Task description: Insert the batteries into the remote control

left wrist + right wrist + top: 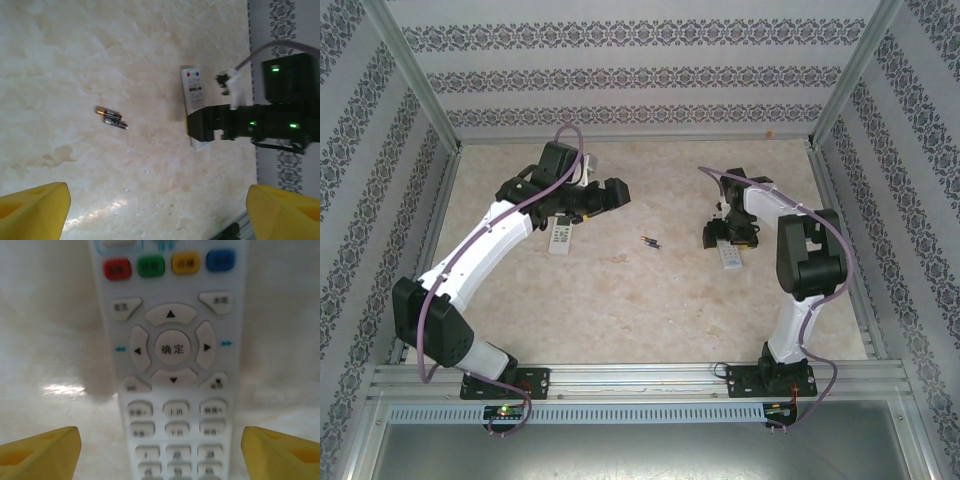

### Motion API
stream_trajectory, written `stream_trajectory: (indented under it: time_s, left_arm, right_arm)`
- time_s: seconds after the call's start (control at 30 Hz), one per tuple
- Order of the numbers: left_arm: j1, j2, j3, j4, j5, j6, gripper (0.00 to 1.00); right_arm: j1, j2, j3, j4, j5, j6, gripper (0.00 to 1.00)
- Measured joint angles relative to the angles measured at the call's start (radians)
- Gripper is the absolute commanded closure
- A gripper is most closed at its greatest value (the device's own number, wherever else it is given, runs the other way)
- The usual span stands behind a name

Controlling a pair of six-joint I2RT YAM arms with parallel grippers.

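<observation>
The remote control (731,257) lies face up on the pale marbled tabletop (650,320). It is right of the table's middle and well short of the back wall (640,80). Its long axis runs roughly from the far side toward the arms' bases. Seen from the right wrist, it runs straight up the middle, with the red, green, yellow and blue buttons at the end away from the wrist.

The right gripper (160,437) straddles the remote control. Its yellow fingers (42,452) are spread wide, with a strip of table showing on either side, so it has hold of nothing.

Left of the remote control is a broad stretch of bare table. The batteries (650,241) lie there, two side by side, well apart from it. Farther left, past the batteries, the left gripper (613,193) hangs over the table with its jaws wide and empty. A second white remote (561,238) sits below that arm.
</observation>
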Motion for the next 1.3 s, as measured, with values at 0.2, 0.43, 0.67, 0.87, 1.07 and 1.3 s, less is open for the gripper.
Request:
stream_trajectory:
  time_s: [0.2, 0.43, 0.67, 0.87, 1.07, 1.3]
  left_arm:
    - [0.002, -0.057, -0.047, 0.1, 0.04, -0.083, 0.08]
    - [0.032, -0.047, -0.027, 0.108, 0.062, -0.18, 0.05]
    - [0.066, 0.067, 0.143, 0.048, 0.149, -0.177, 0.06]
    - [0.066, 0.146, 0.242, 0.011, 0.267, -0.136, 0.23]
    - [0.066, 0.168, 0.259, -0.07, 0.312, -0.077, 0.53]
    - [0.069, 0.192, 0.278, -0.202, 0.322, -0.001, 0.71]
  right_arm:
    - [0.0, 0.022, 0.0, 0.003, 0.03, -0.037, 0.59]
    - [0.003, -0.122, -0.002, -0.013, -0.099, -0.037, 0.62]
    - [0.192, -0.575, -0.125, 0.338, -0.536, 0.297, 0.59]
    - [0.375, -0.509, -0.069, 0.413, -0.64, 0.43, 0.59]
    - [0.442, -0.437, -0.047, 0.412, -0.64, 0.481, 0.59]
    - [0.488, -0.406, 0.02, 0.397, -0.632, 0.489, 0.59]
